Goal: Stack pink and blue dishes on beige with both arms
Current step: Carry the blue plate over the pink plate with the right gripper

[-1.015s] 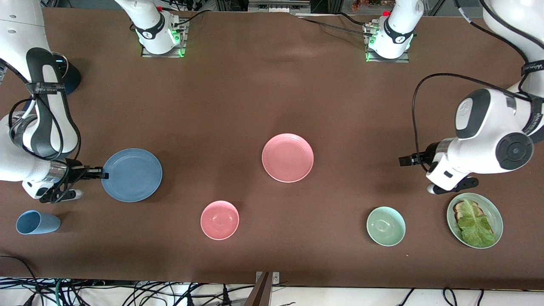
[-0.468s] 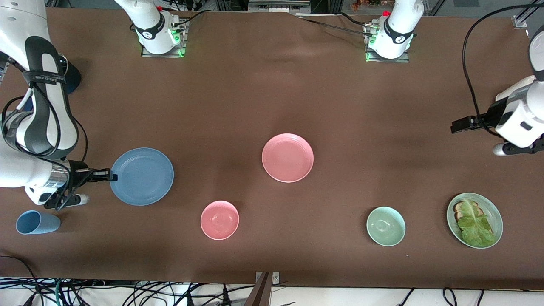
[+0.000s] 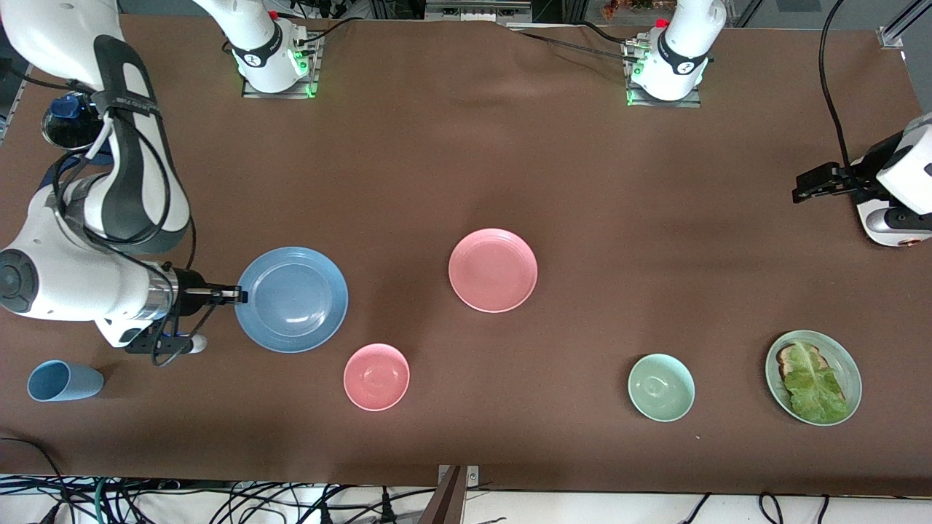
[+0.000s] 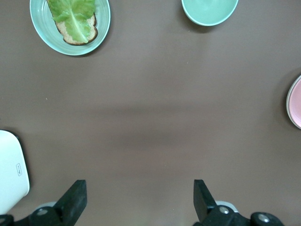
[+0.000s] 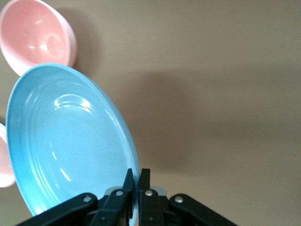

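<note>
My right gripper (image 3: 234,295) is shut on the rim of the sky-blue plate (image 3: 291,299) and holds it in the air over the table toward the right arm's end. In the right wrist view the blue plate (image 5: 66,141) runs edge-on into the closed right gripper (image 5: 139,176). The pink plate (image 3: 493,270) lies flat in the middle of the table. A thin pale edge lines its rim (image 4: 295,101) in the left wrist view. The beige plate is hidden. My left gripper (image 3: 804,185) hangs open and empty over bare cloth at the left arm's end, its fingertips wide apart (image 4: 140,195).
A small pink bowl (image 3: 376,376) sits nearer the front camera than the blue plate. A mint bowl (image 3: 661,387) and a green plate (image 3: 844,356) with toast and lettuce lie toward the left arm's end. A blue cup (image 3: 64,380) lies on its side by the right arm.
The right arm has carried the blue plate toward the middle of the table, closer to the pink plate. The left arm has drawn back from beside the green plate toward its end of the table.
</note>
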